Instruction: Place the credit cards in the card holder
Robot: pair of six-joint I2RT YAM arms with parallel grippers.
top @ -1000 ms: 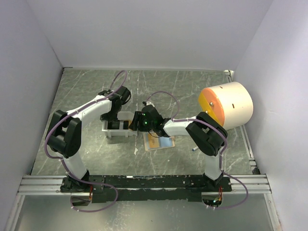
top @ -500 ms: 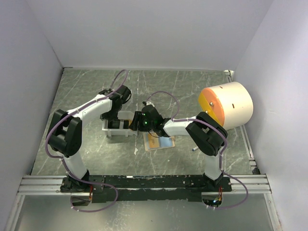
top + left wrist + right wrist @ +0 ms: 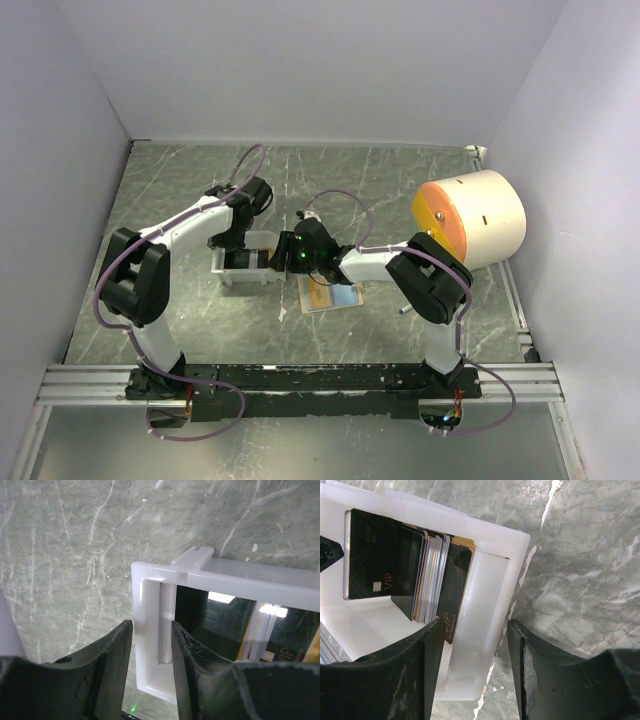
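A white tray stands mid-table with several credit cards upright in it, black ones in front. My left gripper straddles the tray's left end. In the left wrist view its jaws stand open around the end wall and a white card stack. My right gripper is at the other end, its jaws shut across the tray's right end wall, beside a black VIP card. The tan card holder lies flat just right of the tray, under the right arm.
A large cream cylinder with an orange face sits at the right. A small thin white thing lies by the right arm's elbow. White walls close in the marble table on three sides; a metal rail runs along the near edge.
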